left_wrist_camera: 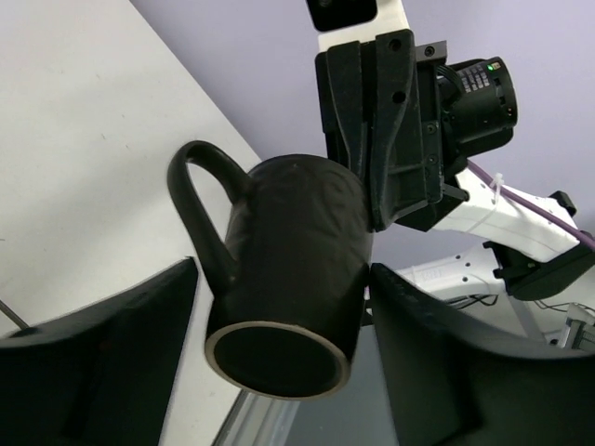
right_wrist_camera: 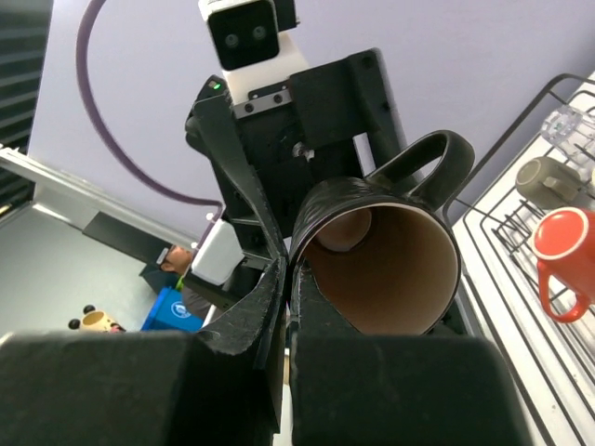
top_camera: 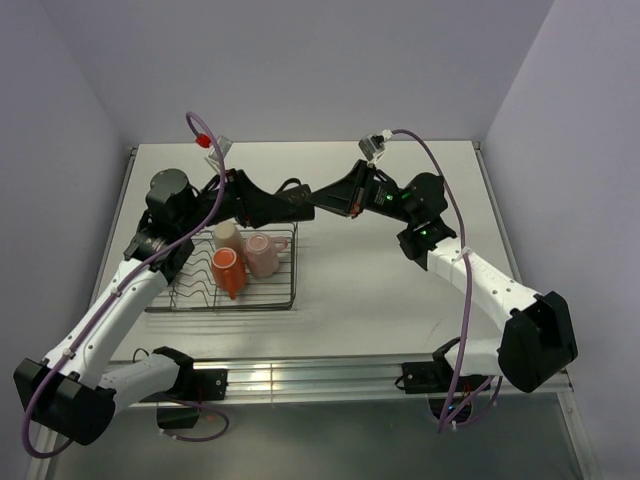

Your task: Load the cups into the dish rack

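Observation:
The dark brown mug (top_camera: 319, 197) hangs in the air between both arms, behind the dish rack (top_camera: 288, 303). My right gripper (right_wrist_camera: 290, 269) is shut on the mug's rim (right_wrist_camera: 376, 255), one finger inside and one outside. My left gripper (left_wrist_camera: 284, 279) is open, its fingers either side of the mug's body (left_wrist_camera: 293, 251); the left one stands apart from the handle. The beige tumbler (top_camera: 227, 236), pink mug (top_camera: 263, 254) and orange mug (top_camera: 226, 272) lie in the rack. The right wrist view shows the orange mug (right_wrist_camera: 562, 255), olive-green cup (right_wrist_camera: 544, 177) and clear glass (right_wrist_camera: 569, 123) in the rack (right_wrist_camera: 502, 228).
The rack sits at the left of the white table (top_camera: 380, 290), under my left arm. Purple walls close the back and both sides. A metal rail (top_camera: 320, 375) runs along the table's near edge.

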Available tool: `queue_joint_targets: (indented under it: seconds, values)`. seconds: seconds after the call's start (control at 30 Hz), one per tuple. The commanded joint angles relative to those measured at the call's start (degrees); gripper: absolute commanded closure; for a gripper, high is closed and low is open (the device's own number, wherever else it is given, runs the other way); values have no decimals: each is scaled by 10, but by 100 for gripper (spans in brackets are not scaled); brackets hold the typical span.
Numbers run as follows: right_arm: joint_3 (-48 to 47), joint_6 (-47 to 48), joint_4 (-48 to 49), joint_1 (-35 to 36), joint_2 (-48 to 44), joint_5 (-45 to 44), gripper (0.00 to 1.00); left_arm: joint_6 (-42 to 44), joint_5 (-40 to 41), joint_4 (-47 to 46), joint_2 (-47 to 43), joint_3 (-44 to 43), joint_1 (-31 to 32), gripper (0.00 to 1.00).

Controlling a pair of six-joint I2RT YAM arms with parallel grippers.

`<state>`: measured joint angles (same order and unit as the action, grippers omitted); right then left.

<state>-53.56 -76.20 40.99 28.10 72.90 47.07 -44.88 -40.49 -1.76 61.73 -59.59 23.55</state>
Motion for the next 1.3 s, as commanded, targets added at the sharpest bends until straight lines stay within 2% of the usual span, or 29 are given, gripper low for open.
queue_joint_targets:
  seconds: [0.0, 0.17, 0.23, 0.27, 0.37, 0.43, 0.53, 0.57, 0.63, 0.67, 0.73, 0.87, 1.27]
  values:
    - [-7, 9, 59, 8, 2, -16, 100, -3, -16, -19, -11, 11, 2, 28]
    - [-6, 23, 51, 10, 9, -26, 100, 8, -29, -3, -21, 17, 4, 39]
    - [-8, 28, 45, 11, 13, -29, 100, 9, -35, 2, -23, 17, 4, 48]
    - [-8, 30, 44, 12, 14, -30, 100, 11, -40, 4, -24, 16, 4, 58]
    - [-9, 35, 38, 13, 16, -36, 100, 11, -49, 11, -23, 12, 3, 72]
    - [-11, 40, 31, 14, 20, -37, 100, 10, -55, 11, -23, 11, 4, 68]
    - [-9, 37, 37, 15, 22, -37, 100, 8, -58, 10, -27, 12, 4, 70]
    - [-9, 36, 38, 14, 23, -38, 100, 8, -58, 10, -28, 12, 4, 74]
    - [-8, 33, 42, 14, 24, -37, 100, 9, -60, 11, -28, 13, 4, 69]
    - [-7, 32, 44, 15, 24, -37, 100, 9, -61, 12, -28, 13, 4, 61]
    - [-7, 27, 48, 14, 27, -38, 100, 9, -59, 11, -30, 18, 4, 52]
    - [-5, 20, 57, 14, 28, -42, 100, 9, -54, 11, -35, 21, 5, 28]
    - [-5, 8, 65, 13, 29, -52, 100, 22, -41, 23, -39, 26, 8, 22]
